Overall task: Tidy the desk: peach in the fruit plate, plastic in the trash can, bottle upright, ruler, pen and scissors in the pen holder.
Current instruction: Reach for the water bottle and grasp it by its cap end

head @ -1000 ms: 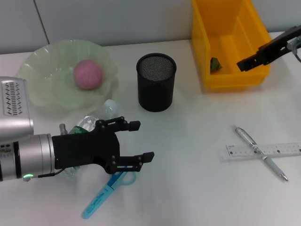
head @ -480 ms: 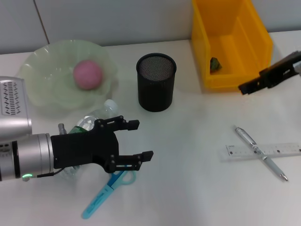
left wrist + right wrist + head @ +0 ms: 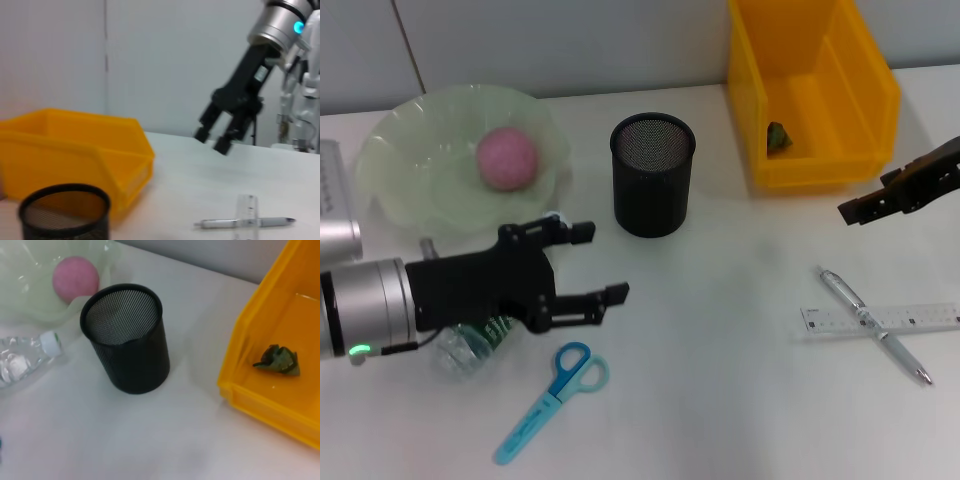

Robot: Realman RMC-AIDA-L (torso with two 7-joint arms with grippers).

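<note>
Bottle (image 3: 470, 345), clear plastic, lies on its side near the desk's (image 3: 720, 420) left edge, under the left gripper (image 3: 590, 262), whose black fingers are spread apart above it. Peach (image 3: 506, 158) sits in the green fruit plate (image 3: 410, 190) at the back left. Scissors (image 3: 552, 400) lie near the front edge. Pen (image 3: 875, 325) and ruler (image 3: 920, 318) lie crossed at the right. Green plastic (image 3: 778, 136) lies in the yellow trash can (image 3: 810, 170). Right gripper (image 3: 855, 208) hovers just in front of it, fingers parted.

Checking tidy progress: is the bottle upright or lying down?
Lying down. The bottle rests on its side on the desk, cap toward the pen holder.
</note>
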